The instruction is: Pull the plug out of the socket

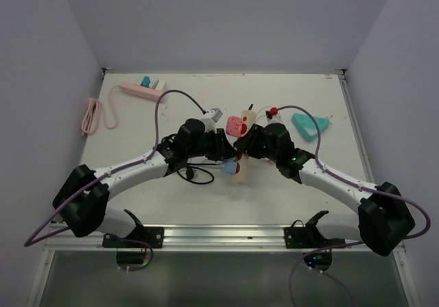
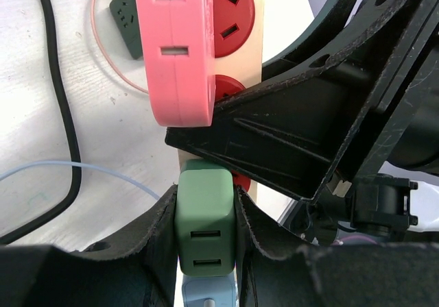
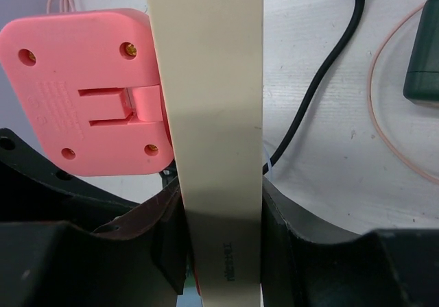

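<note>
A cream socket strip (image 1: 245, 142) with red sockets (image 2: 233, 9) is lifted between both arms at the table's middle. A pink adapter (image 2: 177, 46) is plugged into its far end and also shows from behind in the right wrist view (image 3: 89, 115). My left gripper (image 2: 206, 201) is shut on a green two-port USB plug (image 2: 204, 218) that sits against the strip's face. A light blue plug (image 2: 206, 295) sits just below it. My right gripper (image 3: 219, 204) is shut across the strip's cream back (image 3: 212, 101). In the top view the left gripper (image 1: 221, 151) and the right gripper (image 1: 248, 144) almost touch.
A pink power strip (image 1: 140, 90) and its coiled pink cord (image 1: 92, 115) lie at the back left. A teal triangular item (image 1: 309, 125) lies at the right. A black cable (image 1: 195, 175) lies under the left arm. A dark green adapter (image 3: 422, 53) lies on the table.
</note>
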### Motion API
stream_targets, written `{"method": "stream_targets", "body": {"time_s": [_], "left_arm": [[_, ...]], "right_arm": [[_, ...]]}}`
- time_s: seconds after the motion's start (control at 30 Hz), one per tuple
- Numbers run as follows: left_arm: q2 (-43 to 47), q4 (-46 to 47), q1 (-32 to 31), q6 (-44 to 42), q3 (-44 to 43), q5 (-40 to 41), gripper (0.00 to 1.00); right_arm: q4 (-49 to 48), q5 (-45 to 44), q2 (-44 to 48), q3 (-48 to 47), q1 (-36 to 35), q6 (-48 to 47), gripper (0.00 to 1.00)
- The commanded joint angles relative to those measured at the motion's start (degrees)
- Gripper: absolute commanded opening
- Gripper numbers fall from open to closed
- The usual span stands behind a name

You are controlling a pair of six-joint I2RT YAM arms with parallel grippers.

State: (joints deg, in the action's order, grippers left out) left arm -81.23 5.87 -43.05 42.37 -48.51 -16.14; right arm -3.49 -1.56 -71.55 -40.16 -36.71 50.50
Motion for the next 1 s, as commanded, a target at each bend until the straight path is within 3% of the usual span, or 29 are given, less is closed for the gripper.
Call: {"method": "stream_targets", "body": {"time_s": [0.0, 0.23, 0.43, 0.97], "left_arm": [[4.76, 8.2, -0.37, -1.06, -0.97, 0.23, 0.0], [7.4, 4.51, 0.5, -1.85, -0.09, 1.73, 0.0], [10.04, 1.17, 3.05, -2.82, -0.01, -0.9, 0.0], [15.49, -15.09, 10.35, -7.39, -4.31, -4.86, 0.0]], "right_arm": [[1.62, -1.59, -0.08, -1.76, -0.64, -2.06, 0.0], [16.48, -15.82, 1.77, -4.39, -0.56, -12.7, 0.0], [25.27, -25.4, 1.15, -5.36, -0.12, -14.64, 0.0], [29.15, -28.84, 0.01, -5.01, 3.84, -18.68, 0.0]]}}
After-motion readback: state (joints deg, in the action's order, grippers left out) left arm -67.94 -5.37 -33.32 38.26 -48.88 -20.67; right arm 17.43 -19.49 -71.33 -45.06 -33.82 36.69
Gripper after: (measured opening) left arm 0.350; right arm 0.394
